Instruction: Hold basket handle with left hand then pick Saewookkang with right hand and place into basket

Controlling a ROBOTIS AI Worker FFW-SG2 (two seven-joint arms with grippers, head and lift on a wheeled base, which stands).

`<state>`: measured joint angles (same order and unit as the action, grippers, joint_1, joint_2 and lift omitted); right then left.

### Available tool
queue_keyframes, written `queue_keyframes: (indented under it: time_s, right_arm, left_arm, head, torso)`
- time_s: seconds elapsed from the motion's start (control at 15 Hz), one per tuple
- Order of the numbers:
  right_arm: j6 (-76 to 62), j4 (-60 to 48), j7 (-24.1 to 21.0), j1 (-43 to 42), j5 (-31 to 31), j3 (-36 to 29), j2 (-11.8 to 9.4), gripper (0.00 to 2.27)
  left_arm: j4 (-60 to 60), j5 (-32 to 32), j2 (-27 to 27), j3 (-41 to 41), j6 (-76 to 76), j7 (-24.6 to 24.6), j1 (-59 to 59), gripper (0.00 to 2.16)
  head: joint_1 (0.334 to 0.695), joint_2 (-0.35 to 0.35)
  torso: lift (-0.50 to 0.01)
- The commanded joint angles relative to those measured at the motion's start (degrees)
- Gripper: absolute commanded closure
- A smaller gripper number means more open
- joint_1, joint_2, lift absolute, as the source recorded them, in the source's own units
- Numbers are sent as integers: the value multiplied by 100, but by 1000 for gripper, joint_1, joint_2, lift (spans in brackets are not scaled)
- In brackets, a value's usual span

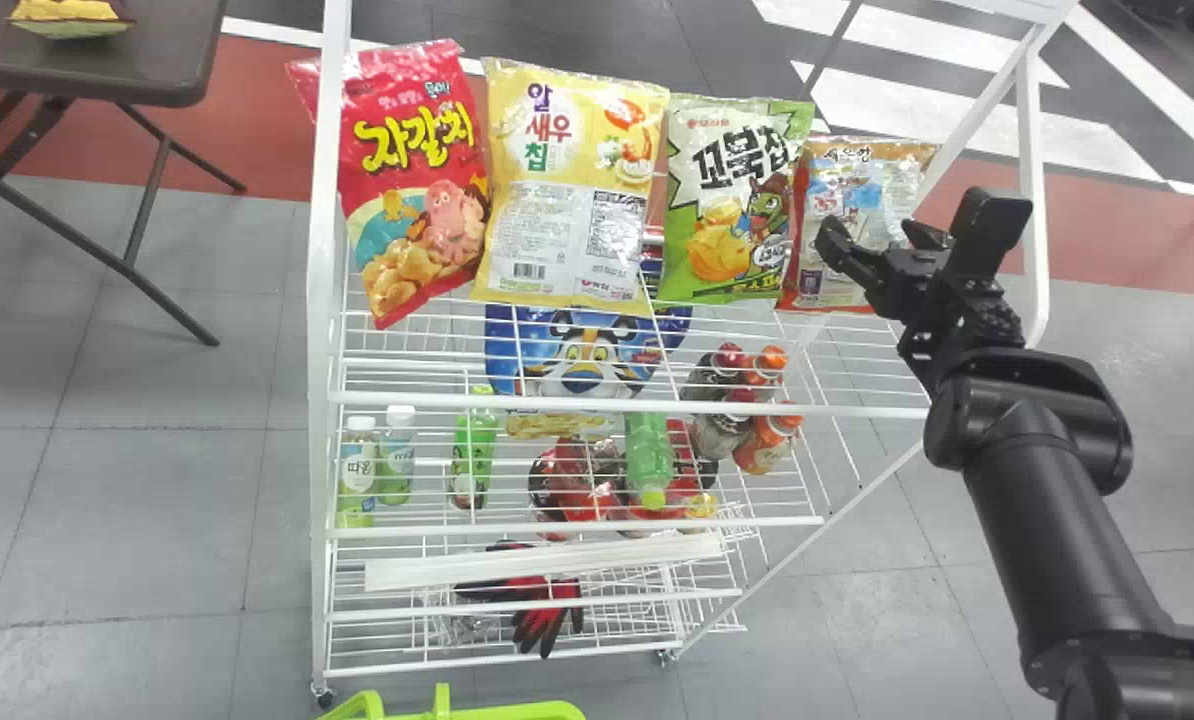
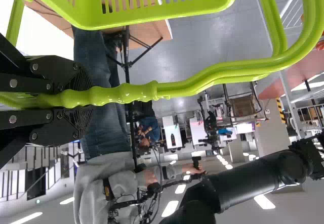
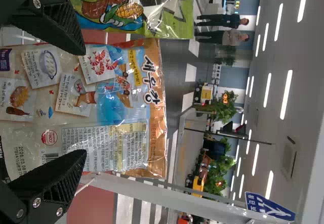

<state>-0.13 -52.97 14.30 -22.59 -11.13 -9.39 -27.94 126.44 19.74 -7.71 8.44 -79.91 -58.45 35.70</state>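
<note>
Head view, left to right: basket at the bottom edge, its handle clasped by the left gripper; rack bearing four snack bags, two white-capped bottles below. Saewookkang, rightmost, sits between green bag and rack post, before the right gripper, fingers spread wide.

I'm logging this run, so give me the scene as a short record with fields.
Left gripper: closed on the basket handle
Right gripper: open, in front of the Saewookkang
Saewookkang: on the white rack, rightmost of four bags in head view
Neighbour: green snack bag
Lower shelves: bottles, gloves
</note>
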Motion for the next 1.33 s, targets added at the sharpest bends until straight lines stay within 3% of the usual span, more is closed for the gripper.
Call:
queue_keyframes:
  time_s: [0.0, 0.6, 0.8, 0.87, 1.0, 1.07, 1.27]
  right_arm:
    - [-97, 173, -33, -149, 208, 236, -1, 124]
    - [-114, 1306, -639, -931, 586, 667, 26, 117]
    - [-79, 1350, -648, -940, 515, 641, 8, 336]
    - [62, 1377, -639, -940, 472, 535, -27, 670]
    - [202, 1377, -639, -922, 392, 500, -27, 1919]
    - [202, 1368, -657, -878, 366, 500, -27, 2105]
    - [149, 1104, -718, -597, 287, 351, -10, 2223]
  left_arm:
    - [-40, 13, -2, -27, 50, -26, -37, 1798]
    - [-119, 180, -29, -194, 208, -193, -28, 1798]
    - [-128, 180, -29, -203, 226, -202, -37, 1798]
    - [-128, 180, -29, -203, 226, -211, -28, 1798]
    - [-137, 180, -29, -212, 226, -202, -19, 1798]
    - [-137, 180, -20, -212, 226, -193, -19, 1794]
    - [-137, 180, -2, -238, 243, -184, 7, 1794]
  head:
    - [695, -350]
    - [695, -350]
    - [695, -350]
    - [695, -350]
    - [695, -350]
    - [695, -350]
    - [695, -350]
  torso:
    - [-19]
    - [-19]
    - [-19]
    - [-19]
    - [-19]
    - [-19]
    - [-19]
